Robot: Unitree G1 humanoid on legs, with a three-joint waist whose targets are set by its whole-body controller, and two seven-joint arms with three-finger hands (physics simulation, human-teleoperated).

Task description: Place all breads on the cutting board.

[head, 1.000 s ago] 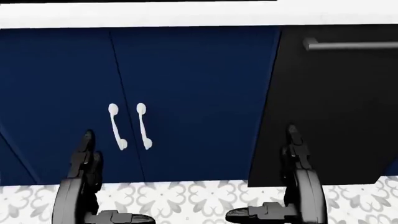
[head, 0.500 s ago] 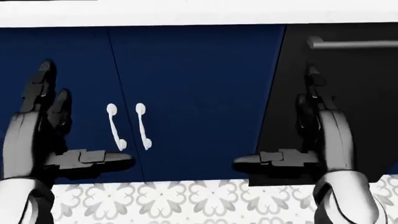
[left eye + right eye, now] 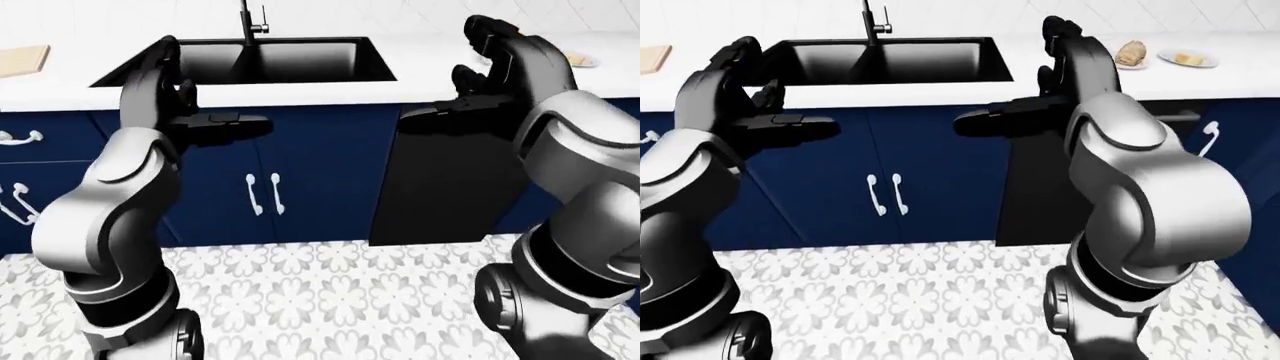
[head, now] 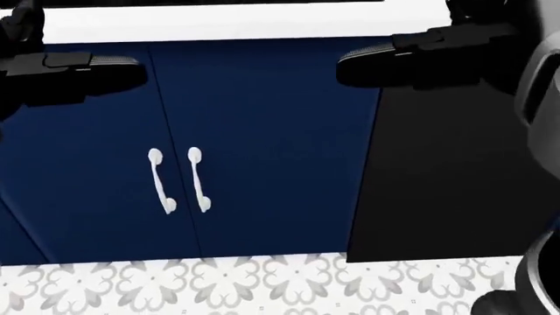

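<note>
Both arms have risen: in the head view a second ago the hands hung low near the floor tiles at the bottom of the frame, half a second ago they were at mid-height, and now they sit at the top edge, level with the white tabletop (image 3: 300, 90). The cabinet doors (image 4: 175, 180) barely shift in that view, so it is the arms that move, not the camera.

The left hand (image 3: 160, 94) is released — fingers spread upward, thumb jutting sideways toward the centre of the left-eye view — and holds nothing. The right hand (image 3: 1065, 71) is likewise unclenched and empty, its thumb pointing toward the left of the right-eye view.

Two breads show at the upper right of the right-eye view: a brown loaf (image 3: 1130, 52) on a small plate and, just beside it, a paler piece (image 3: 1186, 57) on a second plate. The cutting board (image 3: 22, 60) is only a pale corner at the upper left of the left-eye view, well apart from the breads, with the black sink (image 3: 265, 60) between them.

Judging from this, no bread has reached the board; the lift looks like readying to reach, most likely the right hand toward the loaf
</note>
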